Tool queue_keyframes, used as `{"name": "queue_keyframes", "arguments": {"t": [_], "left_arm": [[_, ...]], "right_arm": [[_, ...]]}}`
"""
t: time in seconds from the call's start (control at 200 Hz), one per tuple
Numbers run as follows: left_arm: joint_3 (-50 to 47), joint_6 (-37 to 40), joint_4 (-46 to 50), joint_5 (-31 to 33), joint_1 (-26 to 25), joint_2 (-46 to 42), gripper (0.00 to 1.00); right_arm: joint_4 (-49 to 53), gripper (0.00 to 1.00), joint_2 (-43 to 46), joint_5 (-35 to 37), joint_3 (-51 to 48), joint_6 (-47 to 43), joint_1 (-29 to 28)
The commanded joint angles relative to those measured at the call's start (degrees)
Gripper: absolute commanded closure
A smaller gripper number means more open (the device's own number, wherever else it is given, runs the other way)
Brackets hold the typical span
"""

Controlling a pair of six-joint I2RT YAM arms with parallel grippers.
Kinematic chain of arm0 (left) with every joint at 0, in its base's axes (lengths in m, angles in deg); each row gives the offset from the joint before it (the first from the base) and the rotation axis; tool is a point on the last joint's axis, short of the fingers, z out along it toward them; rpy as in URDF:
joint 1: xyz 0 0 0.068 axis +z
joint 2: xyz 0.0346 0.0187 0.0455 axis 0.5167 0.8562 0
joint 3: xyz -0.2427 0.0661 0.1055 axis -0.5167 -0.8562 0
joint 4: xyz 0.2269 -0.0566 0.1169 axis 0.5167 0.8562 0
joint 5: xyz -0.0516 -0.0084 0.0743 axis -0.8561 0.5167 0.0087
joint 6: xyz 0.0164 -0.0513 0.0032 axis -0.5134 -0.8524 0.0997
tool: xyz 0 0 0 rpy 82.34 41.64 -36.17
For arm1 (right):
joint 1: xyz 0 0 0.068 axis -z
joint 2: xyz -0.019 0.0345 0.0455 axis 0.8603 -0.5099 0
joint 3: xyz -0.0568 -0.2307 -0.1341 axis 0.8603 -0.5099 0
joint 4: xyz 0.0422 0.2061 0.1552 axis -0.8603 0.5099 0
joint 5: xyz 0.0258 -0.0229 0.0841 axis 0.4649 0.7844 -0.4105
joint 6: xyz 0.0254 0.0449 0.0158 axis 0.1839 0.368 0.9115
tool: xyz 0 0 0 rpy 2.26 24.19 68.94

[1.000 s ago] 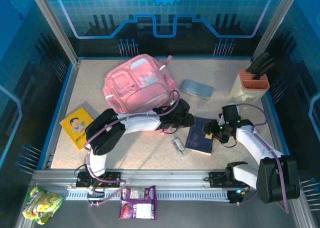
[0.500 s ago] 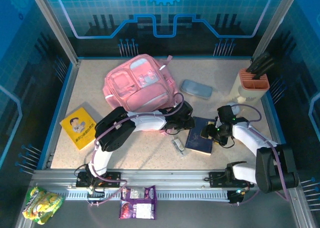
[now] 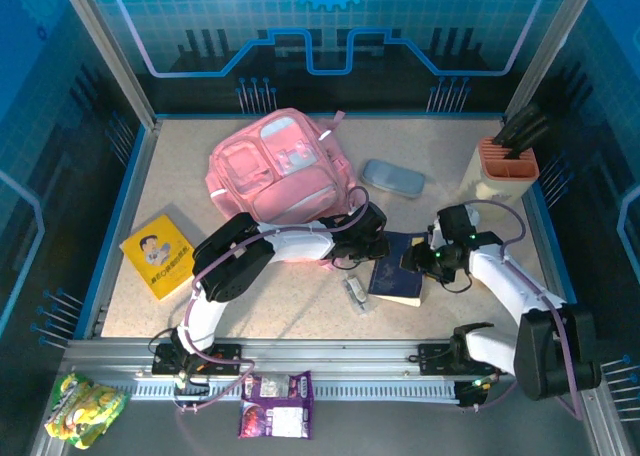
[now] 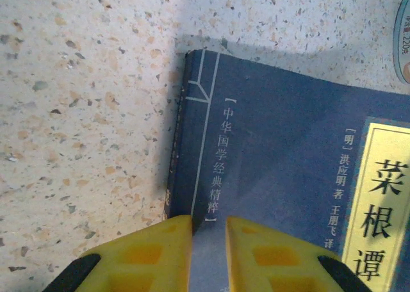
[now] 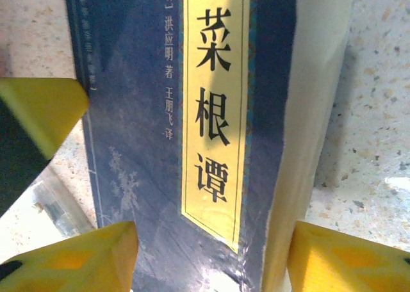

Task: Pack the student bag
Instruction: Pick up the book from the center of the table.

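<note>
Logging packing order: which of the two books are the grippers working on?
The dark blue book with the yellow title strip, left gripper and right gripper at its edges. The yellow cartoon-cover book lies far left.

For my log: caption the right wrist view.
Right claw straddles the dark blue book across its width, speckled table beneath.

Ahead of the left gripper (image 4: 209, 253), the dark blue book (image 4: 282, 151) runs off the right edge, its near end under the yellow fingertips (image 4: 154, 257). Beyond, a round label (image 4: 403, 42) is cropped (print unreadable). Between the right gripper (image 5: 211, 260) fingers, the book's ends are cut off; left of them lies a blurred packet (image 5: 54, 205).
</note>
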Motion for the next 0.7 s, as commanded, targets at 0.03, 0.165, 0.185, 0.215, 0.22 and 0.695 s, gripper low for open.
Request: {"name": "queue_keyframes", "arguments": {"t": [0.03, 0.165, 0.185, 0.215, 0.22, 0.695], "left_arm": [[0.98, 0.26, 1.19, -0.54, -0.13, 1.64, 0.78], [0.81, 0.16, 0.59, -0.66, -0.18, 1.8, 0.79], [0.86, 0.16, 0.67, -0.66, -0.11, 1.8, 0.79], [0.87, 0.16, 0.84, -0.58, -0.13, 1.77, 0.79], [0.83, 0.16, 0.84, -0.58, -0.13, 1.77, 0.79], [0.97, 0.46, 0.82, -0.66, -0.17, 1.97, 0.79]], "right_arm": [[1.31, 0.43, 1.54, -3.37, 2.03, -2.68, -0.26], [0.77, 0.48, 1.0, -5.5, 1.48, -3.02, 0.55], [1.01, 0.49, 0.96, -5.47, 1.53, -3.08, 0.62], [1.55, 0.51, 0.89, -5.13, 1.81, -3.06, 0.73], [1.65, 0.51, 0.88, -5.08, 1.85, -3.09, 0.77], [1.31, 0.76, 2.71, -7.06, 1.02, -3.8, 3.03]]}}
